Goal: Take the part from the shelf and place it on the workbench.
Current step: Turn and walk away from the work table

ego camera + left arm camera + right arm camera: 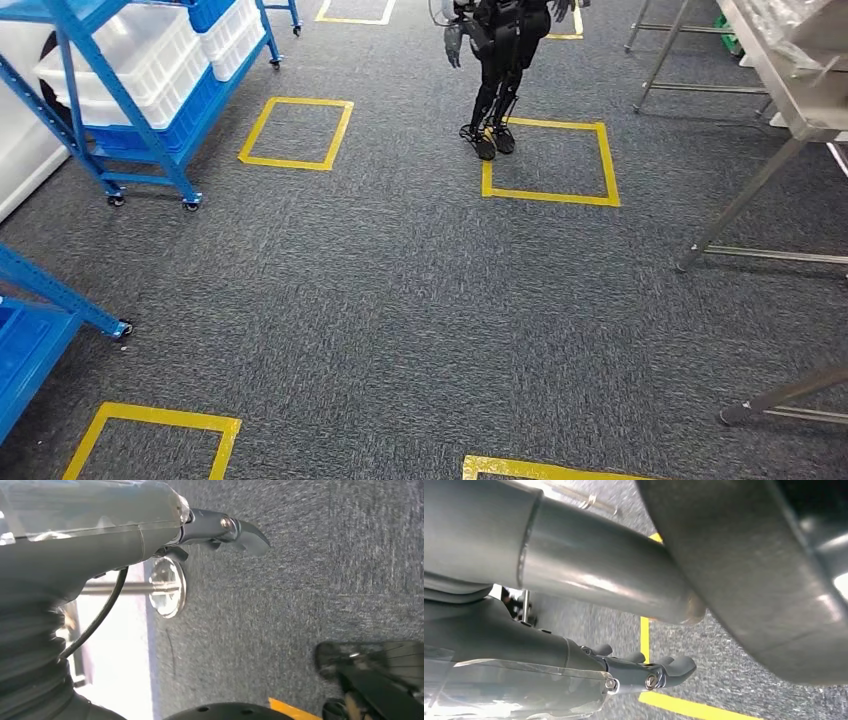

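Left robot hand [225, 532] hangs over grey carpet [300, 605], holding nothing

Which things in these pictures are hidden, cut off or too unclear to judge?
- White bins on the blue shelf, head view: their contents are hidden by their walls, so no part is visible.
- Workbench, head view: cut off by the right edge.
- Second robot, head view: upper body cut off by the top edge.
- Foot, left wrist view: blurred.
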You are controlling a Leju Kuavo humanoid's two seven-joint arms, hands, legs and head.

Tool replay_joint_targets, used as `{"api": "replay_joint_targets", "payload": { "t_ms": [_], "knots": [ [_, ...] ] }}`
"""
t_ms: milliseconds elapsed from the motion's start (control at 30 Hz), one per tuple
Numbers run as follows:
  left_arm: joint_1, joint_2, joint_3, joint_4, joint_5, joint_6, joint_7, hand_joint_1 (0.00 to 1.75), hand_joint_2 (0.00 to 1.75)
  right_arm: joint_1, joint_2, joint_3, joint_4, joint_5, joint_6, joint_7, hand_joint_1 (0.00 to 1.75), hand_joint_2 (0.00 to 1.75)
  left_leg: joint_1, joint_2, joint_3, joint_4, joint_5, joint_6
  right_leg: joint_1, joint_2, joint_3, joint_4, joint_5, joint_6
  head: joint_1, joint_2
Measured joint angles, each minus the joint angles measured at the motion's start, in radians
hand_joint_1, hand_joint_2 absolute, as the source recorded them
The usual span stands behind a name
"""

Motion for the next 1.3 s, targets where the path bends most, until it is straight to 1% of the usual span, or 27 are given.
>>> {"api": "replay_joint_targets", "payload": {
  "t_ms": [33,67,133,200,233,300,333,400,433,500,533,567,600,667,733,800,833,900,967,1000,1033,1067,1100,1133,1200,1267,1300],
  "knots": [
    [0.002,0.0,0.0,0.0,0.0,0.0,-0.001,0.0,1.75,0.0,0.0,0.0,0.0,0.001,0.0,0.001,0.0,0.0,0.001,0.005,-0.006,0.019,0.0,-0.002,0.001,-0.016,0.0,0.0,-0.001,0.0,0.0,0.0],
    [0.004,0.001,0.0,0.0,0.0,-0.001,-0.002,0.0,1.75,-0.001,0.0,0.0,0.0,0.001,0.0,0.001,0.0,0.0,0.002,0.011,0.008,-0.002,0.018,-0.003,0.002,-0.029,0.001,0.001,-0.002,0.0,0.0,0.0],
    [0.006,0.002,0.0,0.0,0.001,-0.002,-0.002,0.0,1.75,-0.002,-0.001,0.0,0.0,0.003,0.0,0.001,0.0,0.0,0.001,0.045,0.083,-0.134,0.077,-0.001,0.003,-0.053,0.005,0.002,-0.007,0.006,0.0,0.0],
    [0.004,0.003,0.0,0.0,0.001,-0.002,-0.003,0.0,1.75,-0.004,-0.001,0.0,0.0,0.005,-0.001,0.001,0.0,0.0,-0.003,0.078,0.141,-0.241,0.109,0.01,0.009,-0.074,0.01,0.006,-0.014,0.016,0.0,0.0],
    [0.004,0.003,0.0,0.0,0.001,-0.002,-0.004,0.0,1.75,-0.005,-0.001,0.0,0.0,0.005,-0.002,0.001,0.0,0.0,-0.006,0.084,0.149,-0.26,0.11,0.015,0.012,-0.083,0.011,0.007,-0.016,0.02,0.0,0.0],
    [0.006,0.003,0.0,0.0,0.002,-0.002,-0.005,0.0,1.75,-0.01,-0.002,0.0,0.0,0.007,-0.003,0.0,0.0,0.0,-0.007,0.064,0.147,-0.264,0.112,0.027,0.013,-0.097,0.014,0.009,-0.02,0.029,0.0,0.0],
    [0.008,0.003,0.0,0.0,0.002,-0.002,-0.005,0.0,1.75,-0.013,-0.001,0.0,0.0,0.008,-0.003,0.0,0.0,0.0,-0.006,0.054,0.148,-0.266,0.115,0.032,0.01,-0.086,0.013,0.016,-0.028,0.035,0.0,0.0],
    [0.007,0.003,0.0,0.0,0.002,-0.003,-0.005,0.0,1.75,-0.015,-0.001,-0.001,0.0,0.009,-0.003,-0.001,0.0,0.0,-0.003,0.035,0.15,-0.272,0.121,0.043,0.005,-0.036,-0.013,0.081,-0.073,0.044,0.001,0.0],
    [0.006,0.002,0.0,0.0,0.002,-0.003,-0.005,0.0,1.75,-0.015,-0.001,-0.001,0.0,0.009,-0.003,-0.002,0.0,0.0,-0.003,0.024,0.148,-0.272,0.122,0.046,0.003,-0.007,-0.042,0.143,-0.106,0.047,0.001,0.0],
    [0.003,0.002,0.0,0.0,0.002,-0.003,-0.005,0.0,1.75,-0.014,-0.002,-0.001,0.0,0.01,-0.004,-0.002,0.0,0.0,-0.004,0.0,0.145,-0.271,0.124,0.049,0.001,0.015,-0.107,0.273,-0.156,0.048,0.001,0.0],
    [0.004,0.002,0.0,0.0,0.002,-0.003,-0.005,0.0,1.75,-0.014,-0.002,-0.001,0.0,0.011,-0.004,-0.002,0.0,0.0,-0.005,-0.015,0.144,-0.27,0.125,0.05,0.001,0.019,-0.123,0.3,-0.154,0.047,0.001,0.0],
    [0.005,0.002,0.0,0.0,0.002,-0.003,-0.005,0.0,1.75,-0.014,-0.003,-0.002,0.0,0.011,-0.005,-0.002,0.0,0.0,-0.005,-0.03,0.145,-0.269,0.125,0.05,0.001,0.021,-0.119,0.287,-0.131,0.046,0.001,0.0],
    [0.005,0.001,0.0,0.0,0.003,-0.003,-0.005,0.0,1.75,-0.014,-0.003,-0.002,0.0,0.012,-0.006,-0.002,0.0,0.0,-0.005,-0.045,0.146,-0.267,0.125,0.049,0.0,0.027,-0.098,0.236,-0.093,0.044,0.001,0.0],
    [0.004,0.0,0.0,0.0,0.003,-0.003,-0.005,0.0,1.75,-0.012,-0.003,-0.002,0.0,0.014,-0.006,-0.001,0.0,0.0,-0.006,-0.073,0.145,-0.262,0.124,0.043,-0.004,0.063,-0.039,0.099,-0.026,0.04,0.001,0.0],
    [0.003,-0.001,0.0,0.0,0.002,-0.003,-0.005,0.0,1.75,-0.01,-0.003,-0.002,0.001,0.015,-0.006,-0.001,0.0,0.0,-0.006,-0.095,0.137,-0.259,0.127,0.031,-0.004,0.09,-0.014,0.034,-0.007,0.033,0.001,0.0],
    [0.006,-0.001,0.0,0.0,0.002,-0.003,-0.005,0.0,1.75,-0.012,-0.002,-0.002,0.0,0.015,-0.006,-0.002,0.0,0.0,-0.005,-0.114,0.131,-0.263,0.133,0.017,-0.003,0.077,-0.015,0.029,-0.004,0.022,0.001,0.0],
    [0.008,0.0,0.0,0.0,0.002,-0.003,-0.005,0.0,1.75,-0.013,-0.001,-0.002,0.0,0.015,-0.006,-0.002,0.0,0.0,-0.004,-0.108,0.128,-0.261,0.131,0.012,-0.003,0.066,-0.014,0.024,-0.001,0.015,0.001,0.0],
    [0.007,0.0,0.0,0.0,0.001,-0.003,-0.004,0.0,1.75,-0.012,0.001,-0.002,0.0,0.016,-0.007,-0.002,0.0,0.0,-0.007,-0.064,0.101,-0.208,0.097,0.006,-0.004,0.039,-0.013,0.014,0.006,-0.001,0.0,0.0],
    [0.002,0.0,0.0,0.0,0.001,-0.003,-0.004,0.0,1.75,-0.008,0.001,-0.002,0.0,0.017,-0.007,-0.002,0.0,0.0,-0.007,-0.012,0.043,-0.082,0.031,0.002,0.001,0.009,-0.013,0.012,0.007,-0.009,0.0,0.0],
    [0.001,0.0,0.0,0.0,0.001,-0.003,-0.004,0.0,1.75,-0.007,0.001,-0.002,0.001,0.018,-0.007,-0.002,0.0,0.0,-0.006,-0.002,0.016,-0.02,0.006,0.0,0.004,-0.007,-0.014,0.012,0.006,-0.011,0.0,0.0],
    [0.001,0.0,0.0,0.0,0.001,-0.003,-0.004,0.0,1.75,-0.006,0.0,-0.002,0.001,0.019,-0.007,-0.002,0.0,0.0,-0.005,0.004,0.001,0.017,-0.002,-0.001,0.006,-0.022,-0.014,0.013,0.005,-0.012,0.0,0.0],
    [0.002,0.0,0.0,0.0,0.001,-0.004,-0.004,0.0,1.75,-0.006,0.0,-0.002,0.001,0.02,-0.007,-0.001,0.0,0.0,-0.004,0.008,0.005,0.015,0.007,-0.002,0.007,-0.036,-0.014,0.013,0.004,-0.012,0.0,0.0],
    [0.003,0.0,0.0,0.0,0.001,-0.004,-0.003,0.0,1.75,-0.007,0.0,-0.002,0.001,0.02,-0.007,-0.001,0.0,0.0,-0.004,0.014,0.029,-0.023,0.031,-0.001,0.008,-0.049,-0.013,0.013,0.003,-0.012,0.0,0.0],
    [0.004,0.001,0.0,0.0,0.001,-0.004,-0.003,0.0,1.75,-0.007,0.0,-0.002,0.001,0.021,-0.007,0.0,0.0,0.0,-0.005,0.028,0.067,-0.091,0.063,0.001,0.009,-0.061,-0.012,0.014,0.002,-0.011,0.0,0.0],
    [0.002,0.001,0.0,0.0,0.0,-0.004,-0.004,0.0,1.75,-0.008,-0.001,-0.002,0.001,0.021,-0.007,0.0,0.0,0.0,-0.011,0.075,0.137,-0.22,0.101,0.012,0.014,-0.083,-0.008,0.015,-0.002,-0.006,0.0,0.0],
    [0.0,0.001,0.0,0.0,-0.001,-0.005,-0.005,0.0,1.75,-0.009,-0.001,-0.002,0.001,0.019,-0.008,0.0,0.0,0.0,-0.018,0.095,0.158,-0.267,0.106,0.024,0.018,-0.102,-0.005,0.016,-0.005,0.003,0.0,0.0],
    [-0.001,0.001,0.0,0.0,-0.002,-0.005,-0.004,0.0,1.75,-0.011,-0.001,-0.002,0.001,0.018,-0.009,0.0,0.0,0.0,-0.018,0.082,0.156,-0.268,0.109,0.029,0.019,-0.111,-0.003,0.016,-0.006,0.007,0.0,0.0]
  ]
}}
